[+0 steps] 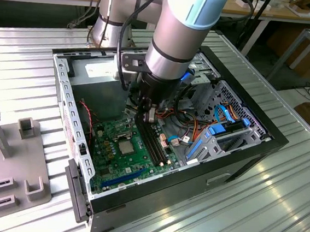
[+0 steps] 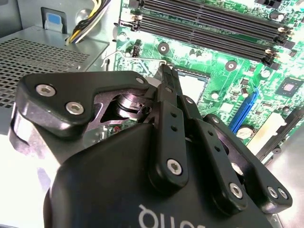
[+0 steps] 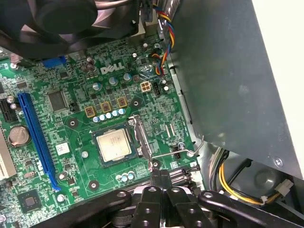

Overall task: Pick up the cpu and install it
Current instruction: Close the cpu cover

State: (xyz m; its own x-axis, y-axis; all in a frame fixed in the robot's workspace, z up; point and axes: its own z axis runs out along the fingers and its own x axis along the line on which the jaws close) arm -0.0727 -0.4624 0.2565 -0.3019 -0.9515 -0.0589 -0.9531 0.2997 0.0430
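The cpu (image 3: 114,145) already lies flat in the socket on the green motherboard (image 3: 71,137), with the socket's load frame (image 3: 142,140) swung open beside it and its lever unlatched. So seating looks done, clamping not. The gripper (image 3: 161,178) hovers just beside the socket, fingers (image 3: 166,181) pressed together and empty. White lettering is printed on the motherboard beyond the socket.

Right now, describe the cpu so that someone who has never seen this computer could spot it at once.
Look inside the open computer case at the green motherboard. In the first wrist view the cpu lies in the socket frame beside the long blue slot. It is the one flat silver-grey square there.
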